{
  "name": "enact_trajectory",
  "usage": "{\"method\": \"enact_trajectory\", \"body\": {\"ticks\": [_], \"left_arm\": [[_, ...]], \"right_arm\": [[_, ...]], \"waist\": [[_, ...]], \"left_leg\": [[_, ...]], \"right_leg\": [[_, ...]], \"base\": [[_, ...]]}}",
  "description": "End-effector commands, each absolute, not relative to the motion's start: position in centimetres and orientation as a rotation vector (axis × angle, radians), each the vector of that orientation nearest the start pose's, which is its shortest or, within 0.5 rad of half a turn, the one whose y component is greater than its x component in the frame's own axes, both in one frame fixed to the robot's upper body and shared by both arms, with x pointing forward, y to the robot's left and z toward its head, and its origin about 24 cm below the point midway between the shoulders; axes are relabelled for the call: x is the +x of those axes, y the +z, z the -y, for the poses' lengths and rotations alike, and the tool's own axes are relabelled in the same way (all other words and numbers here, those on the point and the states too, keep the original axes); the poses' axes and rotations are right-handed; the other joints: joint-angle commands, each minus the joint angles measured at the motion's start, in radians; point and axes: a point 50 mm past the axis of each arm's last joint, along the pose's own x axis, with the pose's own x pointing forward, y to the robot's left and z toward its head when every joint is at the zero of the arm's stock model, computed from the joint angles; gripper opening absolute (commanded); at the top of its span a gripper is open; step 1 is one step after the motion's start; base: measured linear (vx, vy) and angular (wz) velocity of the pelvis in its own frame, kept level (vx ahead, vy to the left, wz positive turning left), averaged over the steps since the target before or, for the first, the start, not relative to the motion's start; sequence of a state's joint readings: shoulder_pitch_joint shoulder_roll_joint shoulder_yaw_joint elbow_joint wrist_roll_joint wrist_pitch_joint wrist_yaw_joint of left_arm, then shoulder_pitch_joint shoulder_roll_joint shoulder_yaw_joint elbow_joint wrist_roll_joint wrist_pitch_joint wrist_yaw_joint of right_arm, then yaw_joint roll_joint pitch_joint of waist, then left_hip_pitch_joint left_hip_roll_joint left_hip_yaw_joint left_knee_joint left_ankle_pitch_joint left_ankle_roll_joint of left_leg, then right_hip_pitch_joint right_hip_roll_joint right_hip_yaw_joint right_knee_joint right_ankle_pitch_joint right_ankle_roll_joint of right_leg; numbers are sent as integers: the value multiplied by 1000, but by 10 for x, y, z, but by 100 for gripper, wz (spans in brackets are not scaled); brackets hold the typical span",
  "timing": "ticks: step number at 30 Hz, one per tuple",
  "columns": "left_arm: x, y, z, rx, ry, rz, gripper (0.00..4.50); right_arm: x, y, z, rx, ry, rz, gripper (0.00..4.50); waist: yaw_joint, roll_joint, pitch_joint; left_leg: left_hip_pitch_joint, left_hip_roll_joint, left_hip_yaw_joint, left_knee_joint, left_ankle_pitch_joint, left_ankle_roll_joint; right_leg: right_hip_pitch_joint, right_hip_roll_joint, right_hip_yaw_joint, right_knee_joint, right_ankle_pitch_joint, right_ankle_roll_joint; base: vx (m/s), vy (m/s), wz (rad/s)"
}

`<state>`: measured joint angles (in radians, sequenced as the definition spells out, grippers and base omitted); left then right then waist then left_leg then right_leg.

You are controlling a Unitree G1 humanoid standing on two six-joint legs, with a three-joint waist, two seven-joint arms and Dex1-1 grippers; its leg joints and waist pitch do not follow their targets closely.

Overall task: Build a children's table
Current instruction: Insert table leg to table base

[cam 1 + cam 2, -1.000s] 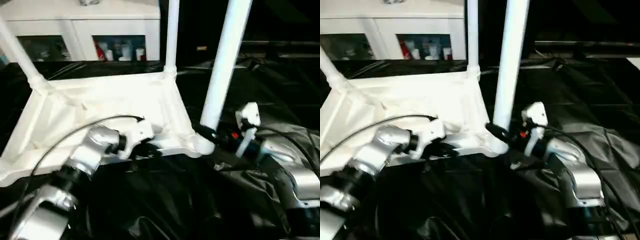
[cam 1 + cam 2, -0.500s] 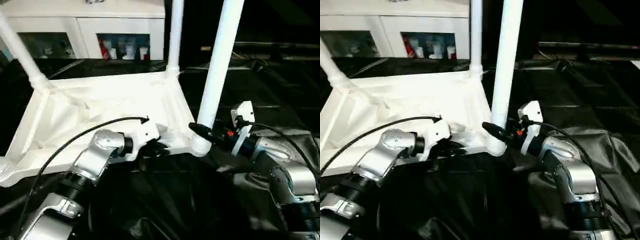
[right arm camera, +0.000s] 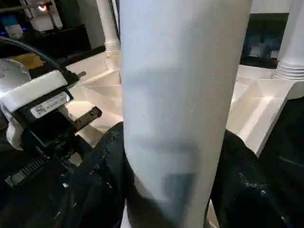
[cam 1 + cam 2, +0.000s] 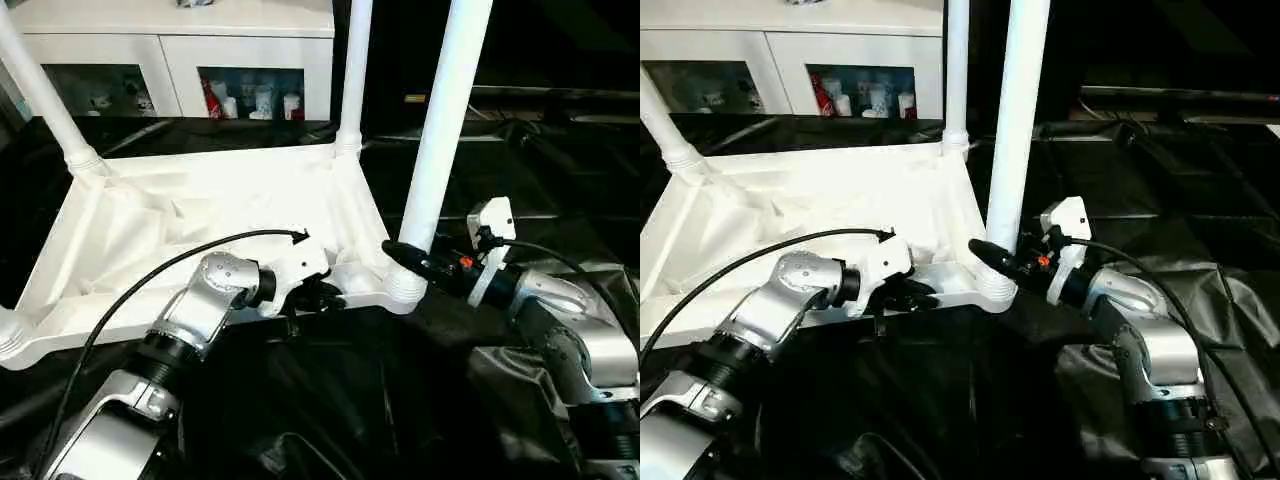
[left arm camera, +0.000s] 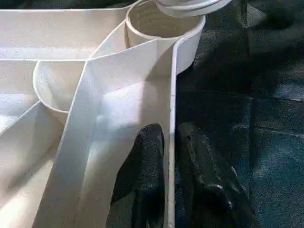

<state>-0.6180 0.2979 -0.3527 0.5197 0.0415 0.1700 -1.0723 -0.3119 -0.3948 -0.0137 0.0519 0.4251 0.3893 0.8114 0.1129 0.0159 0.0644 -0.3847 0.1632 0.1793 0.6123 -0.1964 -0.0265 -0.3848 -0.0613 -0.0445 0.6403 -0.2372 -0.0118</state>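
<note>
Table (image 4: 200, 215) upside down, right end effector (image 4: 400, 256) gripping leg (image 4: 443, 130)

A big black sheet (image 4: 330, 400) covers the ground. It is shiny and full of wrinkles and folds. Bright spots of light shine on it. Behind the sheet stands a white cabinet (image 4: 180, 45) with glass doors (image 4: 250, 92). Small bottles (image 4: 262, 101) in red and white sit inside, behind the glass. To the right of the cabinet the room is very dark. A long pale bar (image 4: 560, 92) runs across that dark part.
</note>
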Motion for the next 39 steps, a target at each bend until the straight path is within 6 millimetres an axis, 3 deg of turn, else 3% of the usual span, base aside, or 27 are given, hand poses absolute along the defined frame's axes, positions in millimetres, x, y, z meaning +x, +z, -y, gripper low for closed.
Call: {"method": "enact_trajectory", "body": {"ticks": [1,2,4,6,13,22,23,26,27,28,29,39], "left_arm": [[321,59,-96,484,-1312,-409,65],[322,59,-96,486,-1310,-410,39],[323,59,-96,485,-1309,-409,39],[324,59,-96,481,-1310,-409,11],[323,60,-95,449,-1349,-402,11],[319,57,-94,451,-1401,-387,0],[318,57,-94,457,-1409,-384,0],[318,57,-94,461,-1413,-380,0],[318,58,-95,461,-1414,-379,0],[318,58,-95,461,-1413,-379,0],[319,57,-96,463,-1409,-382,0],[321,56,-101,473,-1389,-391,0]], "right_arm": [[293,102,174,56,853,-100,188],[293,101,175,50,847,-102,188],[294,101,175,49,837,-100,188],[295,102,176,55,829,-96,188],[300,98,178,66,801,-119,188],[315,83,176,59,792,-210,187],[318,82,175,58,793,-218,187],[321,81,174,59,798,-230,187],[321,80,174,69,814,-252,187],[321,80,174,70,819,-256,187],[320,79,173,72,844,-274,187],[312,78,174,60,938,-325,187]], "waist": [[3,-4,-77],[2,-3,-77],[2,-3,-76],[2,0,-76],[2,5,-79],[1,4,-80],[-2,0,-79],[0,2,-78],[-1,-7,-78],[-1,-4,-77],[-2,-9,-76],[0,-10,-74]], "left_leg": [[18,69,-29,-65,-34,74],[17,69,-29,-65,-37,74],[17,69,-29,-66,-46,72],[18,70,-30,-67,-59,64],[17,69,-31,-65,-50,64],[16,68,-28,-61,-41,70],[18,69,-27,-63,-41,70],[18,70,-27,-63,-40,72],[17,69,-26,-63,-35,79],[16,69,-26,-63,-33,82],[17,69,-24,-63,-33,89],[16,72,-25,-64,-40,91]], "right_leg": [[50,-96,48,-61,115,-266],[51,-98,48,-61,119,-268],[52,-98,48,-63,113,-271],[51,-97,48,-65,96,-271],[53,-98,48,-60,133,-282],[54,-97,47,-59,139,-292],[51,-96,46,-58,137,-293],[52,-96,47,-58,128,-293],[53,-96,46,-56,132,-294],[53,-97,46,-56,129,-293],[52,-96,46,-58,125,-291],[49,-99,47,-64,60,-274]], "base": [[0,0,0],[0,0,0],[0,0,0],[0,0,0],[0,0,0],[0,0,0],[0,0,0],[0,0,0],[0,0,0],[0,0,0],[0,0,0],[0,0,0]]}}
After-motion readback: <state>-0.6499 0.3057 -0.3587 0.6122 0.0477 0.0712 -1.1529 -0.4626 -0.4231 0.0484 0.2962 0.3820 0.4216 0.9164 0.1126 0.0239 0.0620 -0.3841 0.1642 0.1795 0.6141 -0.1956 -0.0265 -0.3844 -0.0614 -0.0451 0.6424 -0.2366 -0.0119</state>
